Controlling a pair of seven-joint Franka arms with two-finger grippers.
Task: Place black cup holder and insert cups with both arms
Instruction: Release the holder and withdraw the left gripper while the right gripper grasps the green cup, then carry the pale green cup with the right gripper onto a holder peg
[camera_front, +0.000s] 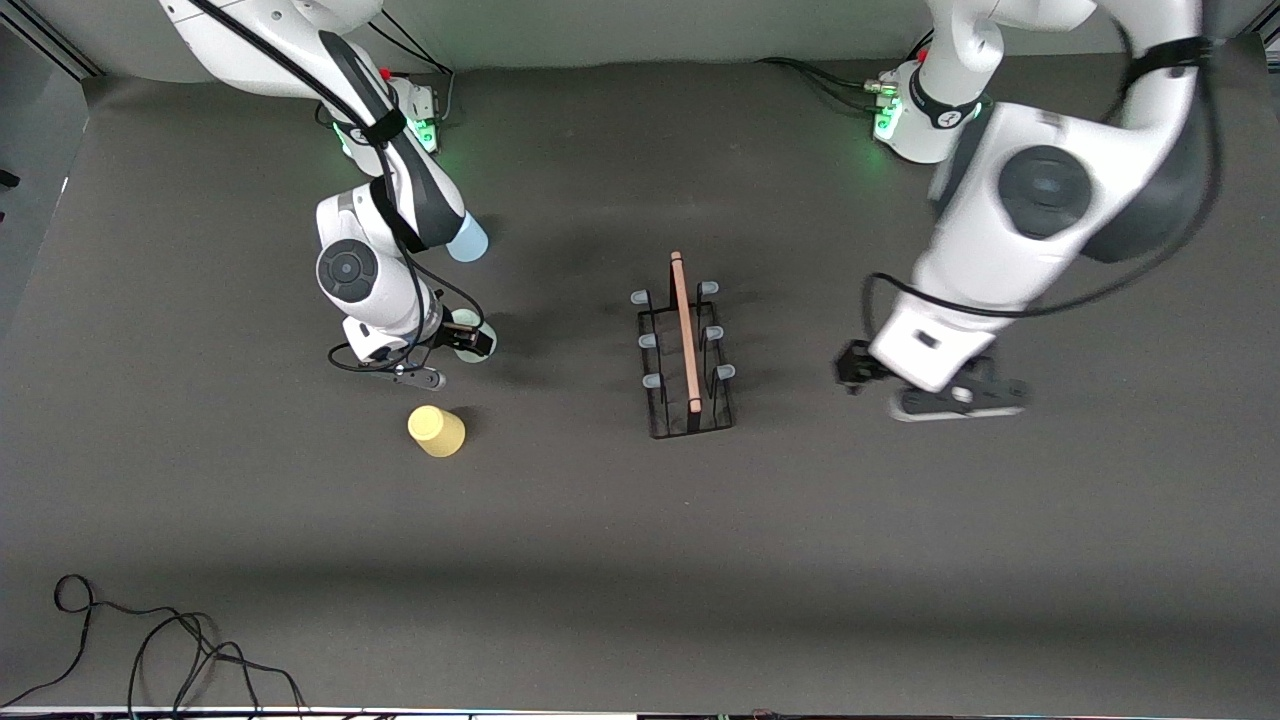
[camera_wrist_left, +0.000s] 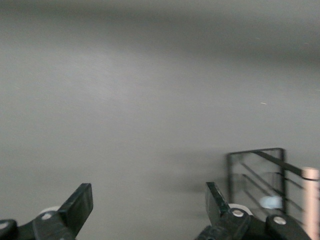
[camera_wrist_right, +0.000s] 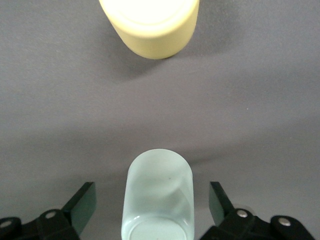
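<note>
The black cup holder (camera_front: 686, 345) stands mid-table with its wooden rod on top and all pegs bare; it also shows in the left wrist view (camera_wrist_left: 260, 172). My right gripper (camera_front: 470, 342) is open, low around the pale grey-green cup (camera_front: 486, 331). In the right wrist view the cup (camera_wrist_right: 157, 195) stands between the fingers (camera_wrist_right: 82, 205) with a gap on each side. The yellow cup (camera_front: 436, 431) (camera_wrist_right: 150, 25) stands nearer the front camera. The light blue cup (camera_front: 467, 240) is farther off, partly hidden by the right arm. My left gripper (camera_front: 856, 368) (camera_wrist_left: 148, 207) is open and empty, beside the holder.
A black cable (camera_front: 150, 650) lies coiled at the table's front edge toward the right arm's end. The dark table mat (camera_front: 640, 560) stretches bare between the holder and the front edge.
</note>
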